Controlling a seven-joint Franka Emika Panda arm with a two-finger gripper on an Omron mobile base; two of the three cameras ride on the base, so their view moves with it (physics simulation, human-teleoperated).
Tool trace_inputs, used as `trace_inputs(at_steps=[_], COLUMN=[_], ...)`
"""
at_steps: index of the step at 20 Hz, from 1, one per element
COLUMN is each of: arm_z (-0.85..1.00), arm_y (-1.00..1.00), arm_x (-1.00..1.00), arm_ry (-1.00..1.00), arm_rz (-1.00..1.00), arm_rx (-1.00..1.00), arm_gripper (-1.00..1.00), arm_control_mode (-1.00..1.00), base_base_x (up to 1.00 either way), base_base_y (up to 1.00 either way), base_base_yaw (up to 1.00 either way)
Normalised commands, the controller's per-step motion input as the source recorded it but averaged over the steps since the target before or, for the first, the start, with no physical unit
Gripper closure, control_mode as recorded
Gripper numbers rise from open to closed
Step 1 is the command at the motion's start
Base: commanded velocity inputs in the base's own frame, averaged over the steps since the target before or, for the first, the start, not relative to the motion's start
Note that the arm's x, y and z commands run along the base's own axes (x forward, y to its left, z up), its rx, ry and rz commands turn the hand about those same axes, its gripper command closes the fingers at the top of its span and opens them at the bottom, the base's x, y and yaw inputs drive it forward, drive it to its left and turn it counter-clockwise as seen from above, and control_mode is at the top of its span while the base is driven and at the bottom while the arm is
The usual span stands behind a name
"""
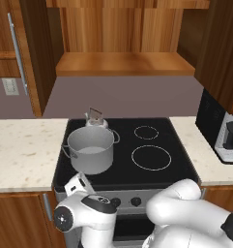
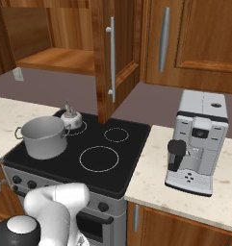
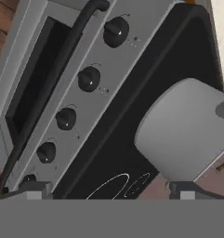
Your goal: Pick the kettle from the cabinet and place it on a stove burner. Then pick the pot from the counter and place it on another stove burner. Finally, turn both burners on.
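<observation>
Glossy white, rounded robot arm (image 1: 185, 213) of bulbous plastic segments — joints capped with dark grey-black discs, one faced by a small pale centre — ending in two small dark fingertips (image 3: 35, 189).

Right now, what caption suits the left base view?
Pot and kettle sit on the stove; cabinet open.

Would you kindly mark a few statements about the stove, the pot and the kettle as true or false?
1. The pot stands on the stove. True.
2. The kettle sits on the cabinet shelf. False: it is on the stove, just behind the pot.
3. The coffee machine stands on the counter beside the stove. True.
4. The gripper holds the pot. False: its fingers stand apart, closed on nothing, near the stove's knobs.
5. The pot has a lid on. False: it is open on top.
</observation>
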Motion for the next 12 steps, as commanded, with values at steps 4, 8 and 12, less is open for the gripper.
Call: trace_inputs(at_steps=[4, 8, 12], arm_z=[-0.49, -0.47, -0.43], arm_y=[0.03, 0.01, 0.03], arm_x=[0.0, 0.0, 0.07], arm_ry=[0.0, 0.0, 0.0], arm_rz=[0.09, 0.09, 0.07], arm_rx=[-0.13, -0.14, -0.12], arm_gripper=[-1.0, -1.0, -1.0], arm_control_mode=[-1.0, -1.0, -1.0], base_base_x=[0.0, 0.0, 0.0], base_base_y=[0.0, 0.0, 0.0], base_base_yaw=[0.0, 0.0, 0.0])
